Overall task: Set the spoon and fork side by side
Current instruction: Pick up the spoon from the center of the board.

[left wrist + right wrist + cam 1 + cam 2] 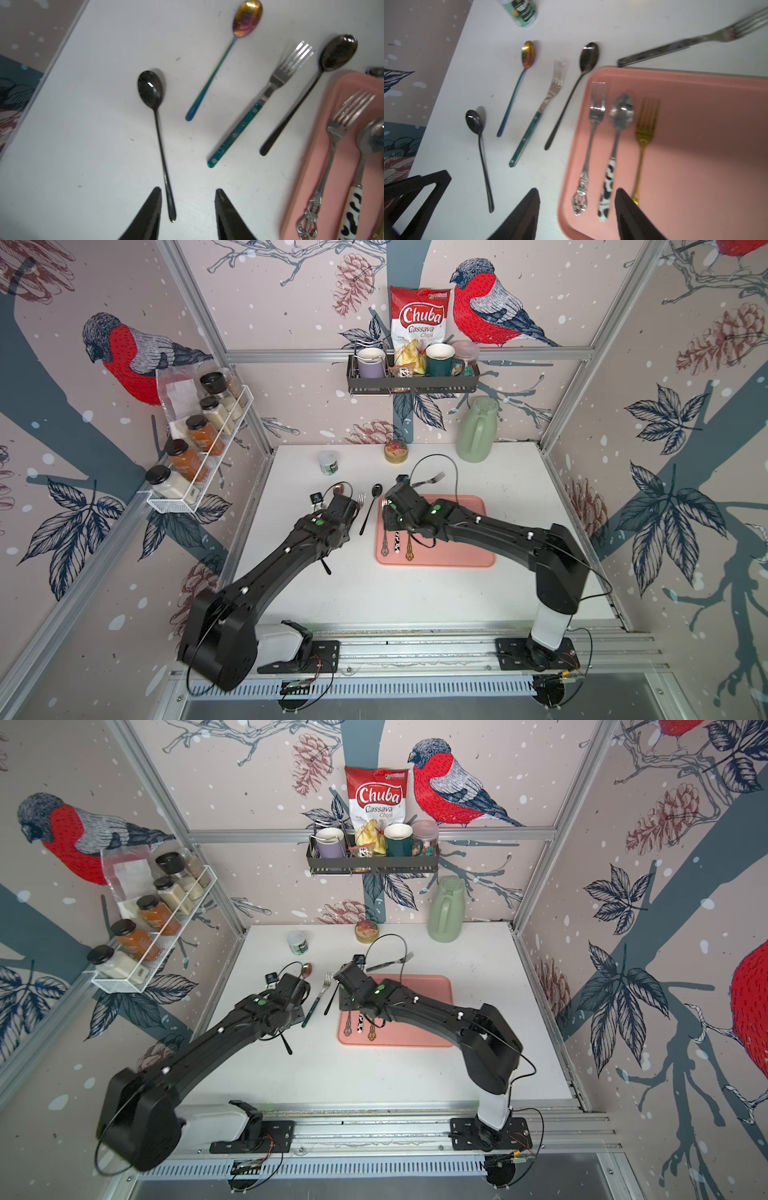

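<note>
Black spoon (pixel 160 145) lying free below left gripper's (pixel 188 189) parted jaws, teal-handled fork (pixel 255 110) at two o'clock as likely partner; right gripper (pixel 576 189) apart, empty.

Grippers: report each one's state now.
Left gripper: open, empty; handle of the black spoon lies on the table, well below its jaws.
Right gripper: open, empty, over the edge of the pink tray.

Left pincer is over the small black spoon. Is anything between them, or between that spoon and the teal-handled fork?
Nothing blocks the left pincer: it is open, with the handle of the small black spoon on the table below its fingertips. The rainbow spoon lies between that spoon and the teal-handled fork.
</note>
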### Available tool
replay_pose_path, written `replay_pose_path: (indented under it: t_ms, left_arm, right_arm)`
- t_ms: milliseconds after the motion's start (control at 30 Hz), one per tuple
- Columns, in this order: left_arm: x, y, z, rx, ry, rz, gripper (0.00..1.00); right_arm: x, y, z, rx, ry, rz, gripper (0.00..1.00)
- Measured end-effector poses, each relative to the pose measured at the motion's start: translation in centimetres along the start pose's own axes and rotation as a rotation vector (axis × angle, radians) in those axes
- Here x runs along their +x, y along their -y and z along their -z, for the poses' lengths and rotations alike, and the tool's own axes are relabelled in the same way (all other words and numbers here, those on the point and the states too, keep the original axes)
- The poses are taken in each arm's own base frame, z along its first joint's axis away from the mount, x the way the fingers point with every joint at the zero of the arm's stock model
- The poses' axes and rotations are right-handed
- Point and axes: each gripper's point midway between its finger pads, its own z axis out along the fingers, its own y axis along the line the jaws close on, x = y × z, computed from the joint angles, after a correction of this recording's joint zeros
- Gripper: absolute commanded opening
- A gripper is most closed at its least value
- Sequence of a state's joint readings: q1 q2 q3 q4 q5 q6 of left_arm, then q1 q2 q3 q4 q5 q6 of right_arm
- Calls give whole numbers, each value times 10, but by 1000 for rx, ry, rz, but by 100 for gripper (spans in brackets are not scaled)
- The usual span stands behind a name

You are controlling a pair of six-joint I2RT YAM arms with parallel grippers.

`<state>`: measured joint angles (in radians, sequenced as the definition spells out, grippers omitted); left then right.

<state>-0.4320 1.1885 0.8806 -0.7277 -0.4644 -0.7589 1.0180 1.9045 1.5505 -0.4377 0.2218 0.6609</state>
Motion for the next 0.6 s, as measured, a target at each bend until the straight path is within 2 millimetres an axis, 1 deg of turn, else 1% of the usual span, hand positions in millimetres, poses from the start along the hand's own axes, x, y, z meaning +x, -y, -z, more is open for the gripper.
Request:
replay_pose_path:
  t_ms: [67,133,233,300,367,467,500,533,600]
  left_arm:
    - [-9,-18,25,26,75,45,43]
    - [-20,-39,49,38,163,104,44]
    - [-31,-68,81,41,265,177,44]
    - [-38,-87,103,40,327,220,44]
    - [-42,-100,121,45,377,252,44]
    - [-47,-119,146,60,449,296,44]
    - [-49,-124,152,64,467,304,44]
    - [-50,-127,156,62,480,303,44]
    - [-49,-130,158,52,479,291,44]
  right_arm:
    - [6,-30,-17,-26,-29,44,56]
    - [17,-53,-33,-44,-61,93,56]
    - [36,-78,-56,-66,-106,129,56]
    - [53,-91,-70,-80,-145,152,56]
    - [65,-101,-78,-89,-170,175,56]
    - [78,-119,-88,-115,-178,213,54]
    - [84,-126,-91,-127,-184,228,53]
    - [91,-132,-94,-137,-190,246,53]
    - [103,-146,-100,-155,-196,274,53]
